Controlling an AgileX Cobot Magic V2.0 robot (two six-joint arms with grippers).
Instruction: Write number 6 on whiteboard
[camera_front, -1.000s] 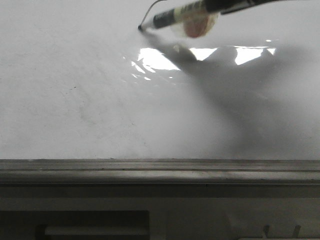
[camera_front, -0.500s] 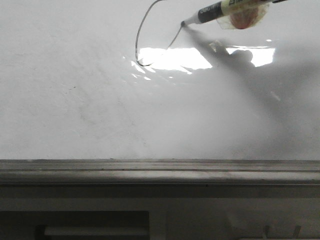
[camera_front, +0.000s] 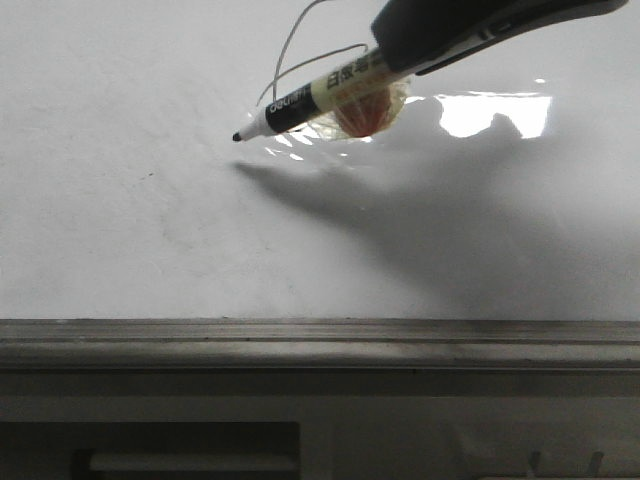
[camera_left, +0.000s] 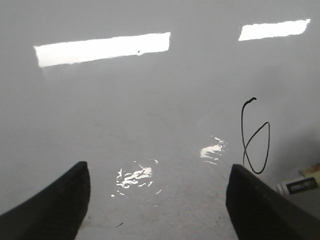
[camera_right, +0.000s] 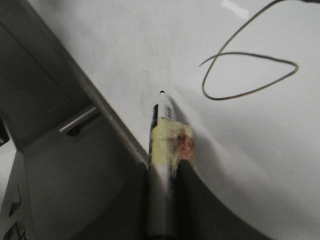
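The whiteboard (camera_front: 120, 200) fills the front view. The number 6 (camera_front: 281, 55) is a thin dark looped line near the board's top, partly hidden behind the marker. It shows whole in the left wrist view (camera_left: 242, 130) and as a loop in the right wrist view (camera_right: 250, 54). My right gripper (camera_front: 400, 45) is shut on a marker (camera_front: 320, 90) with yellow tape and a black tip. The tip is off the board, below and left of the 6, apart from its shadow. The right wrist view shows the marker (camera_right: 162, 130) clamped in the gripper (camera_right: 164, 167). My left gripper (camera_left: 157, 200) is open and empty over bare board.
A grey metal rail (camera_front: 320, 340) runs along the board's lower edge, with a grey panel and a handle (camera_front: 190, 462) below it. Bright light glare (camera_front: 495, 112) lies on the board right of the 6. The marker's end shows in the left wrist view (camera_left: 300, 186).
The marker finished the loop of the 6, then lifted off the board and moved down and left. The right gripper has come further into view.
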